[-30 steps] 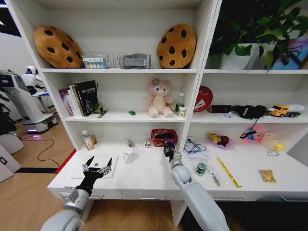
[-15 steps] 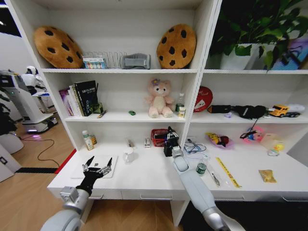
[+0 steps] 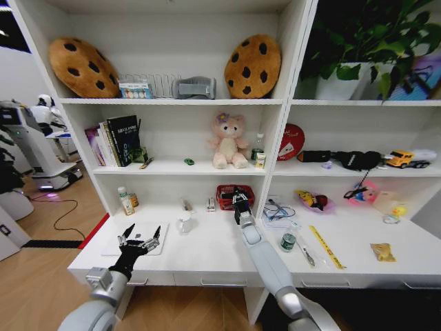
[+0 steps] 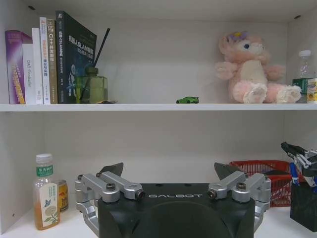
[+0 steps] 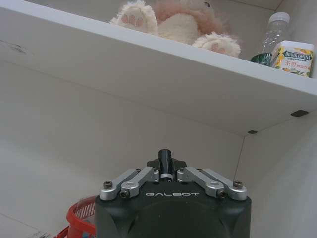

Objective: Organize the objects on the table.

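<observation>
The right gripper (image 3: 239, 200) is raised over the back of the long white surface (image 3: 207, 255), just in front of the red mesh basket (image 3: 234, 196) against the rear wall, and its silver fingers (image 5: 140, 177) are pressed together on a slim black pen (image 5: 165, 162) that stands upright between them, as the right wrist view shows from beneath the shelf board carrying the pink plush bear (image 5: 173, 20). The left gripper (image 3: 140, 241) hangs above the left end of the surface with its dark-tipped fingers (image 4: 113, 171) spread wide apart and nothing between them, directly over a flat white board (image 3: 135, 237) lying near the front edge. To the right of the right arm, a small round green-topped tin (image 3: 288, 242) sits on the surface, with a second dark pen (image 3: 306, 256) lying just beside it and a long yellow ruler (image 3: 325, 246) lying diagonally a little further right. A tiny green toy car (image 4: 187, 100) rests on the shelf board above, between the row of upright books (image 4: 49, 59) and the bear. A small bottle of amber liquid with a white cap (image 4: 45, 199) stands at the back left corner of the surface, and a white mug (image 3: 185, 222) stands near the middle.
</observation>
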`<state>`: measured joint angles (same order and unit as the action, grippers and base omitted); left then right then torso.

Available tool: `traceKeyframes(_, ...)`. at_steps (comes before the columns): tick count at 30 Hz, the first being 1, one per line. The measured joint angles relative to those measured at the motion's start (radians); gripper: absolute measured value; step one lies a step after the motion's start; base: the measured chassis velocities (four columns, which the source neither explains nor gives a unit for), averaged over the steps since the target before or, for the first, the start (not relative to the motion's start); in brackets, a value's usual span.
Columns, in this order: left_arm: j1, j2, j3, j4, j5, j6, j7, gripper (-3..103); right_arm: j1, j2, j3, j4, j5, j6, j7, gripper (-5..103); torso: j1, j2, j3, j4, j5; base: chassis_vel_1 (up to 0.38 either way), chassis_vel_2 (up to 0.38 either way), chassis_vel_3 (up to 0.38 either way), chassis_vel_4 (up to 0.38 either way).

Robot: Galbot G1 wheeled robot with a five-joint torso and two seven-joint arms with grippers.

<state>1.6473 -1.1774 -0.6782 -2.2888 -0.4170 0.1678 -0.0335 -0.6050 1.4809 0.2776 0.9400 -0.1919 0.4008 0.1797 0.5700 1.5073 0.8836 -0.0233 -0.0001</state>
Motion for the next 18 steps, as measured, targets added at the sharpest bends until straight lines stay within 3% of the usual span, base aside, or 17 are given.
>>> traceKeyframes(14, 0.000, 0.000, 0.000, 0.000, 0.000, 0.000, 0.000, 100, -0.017, 0.008, 0.026, -0.023, -0.001, 0.017, 0.007, 8, 0.000, 0.000, 0.000, 0.0001, 0.0001, 0.000, 0.000, 0.000, 0.000)
traceKeyframes(18, 0.000, 0.000, 0.000, 0.000, 0.000, 0.000, 0.000, 100, -0.025, 0.001, 0.024, -0.013, -0.005, 0.010, 0.008, 19, 0.000, 0.000, 0.000, 0.0000, 0.0000, 0.000, 0.000, 0.000, 0.000)
